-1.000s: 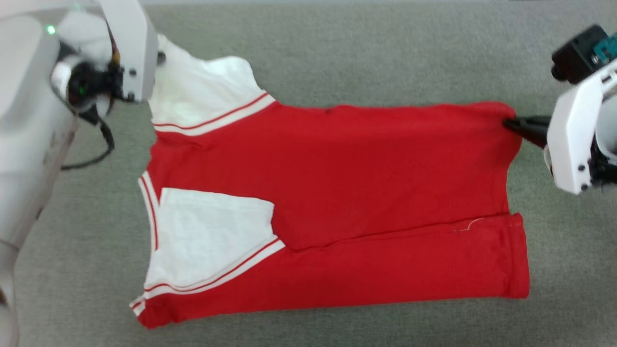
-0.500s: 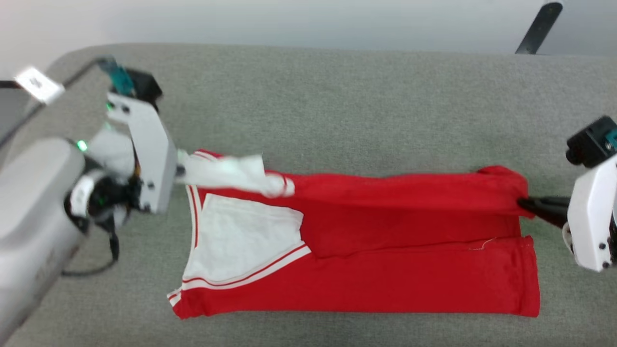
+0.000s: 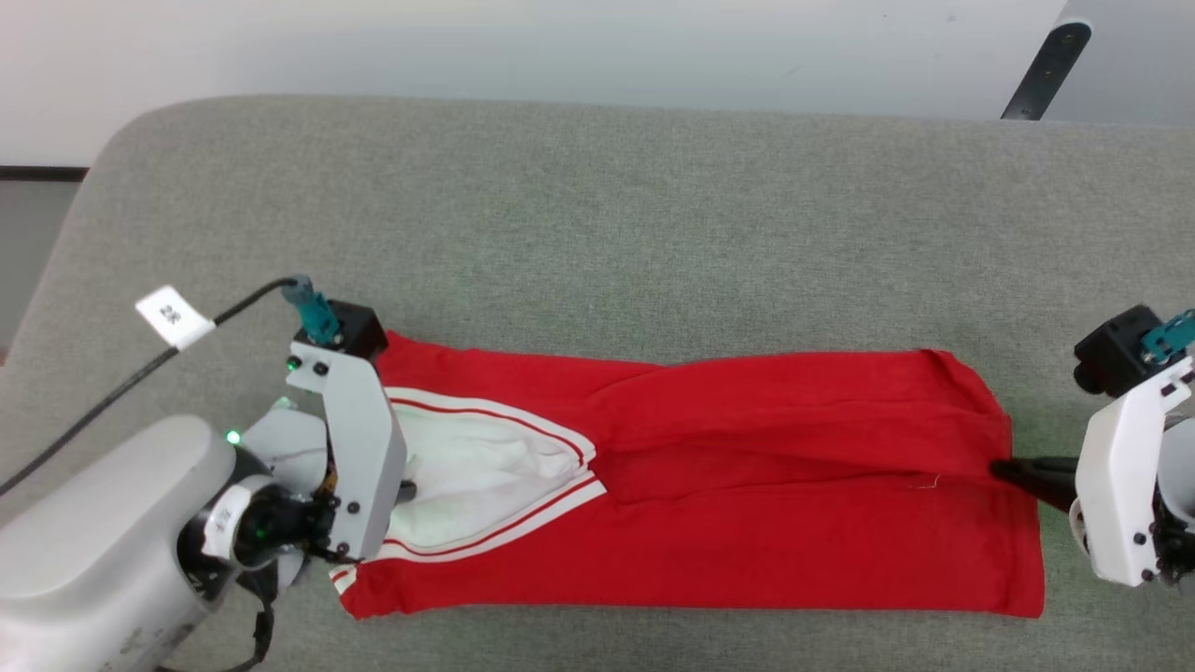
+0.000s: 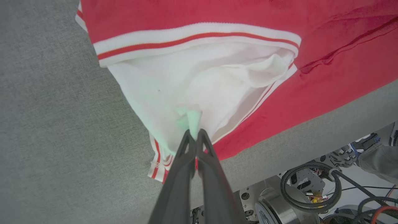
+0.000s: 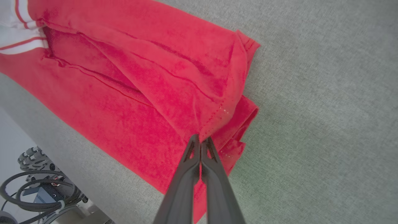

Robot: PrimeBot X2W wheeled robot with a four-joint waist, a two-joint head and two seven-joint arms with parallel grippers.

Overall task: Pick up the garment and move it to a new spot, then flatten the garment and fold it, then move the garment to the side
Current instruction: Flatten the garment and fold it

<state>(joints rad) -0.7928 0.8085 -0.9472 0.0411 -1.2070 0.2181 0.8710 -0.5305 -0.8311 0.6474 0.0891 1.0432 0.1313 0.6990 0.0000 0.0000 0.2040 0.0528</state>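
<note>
Half-folded garment on grey upholstery

Cable tag: a white flag label fixed on the black cable, seen in the head view. We see two dark printed characters on its upper face.
Tag reading: we take the characters for "28". They stand at an angle and are small, so we cannot confirm this reading.
Ring sticker: a small white sticker on the dark joint ring. It carries a short dark marking that we cannot read.
</note>
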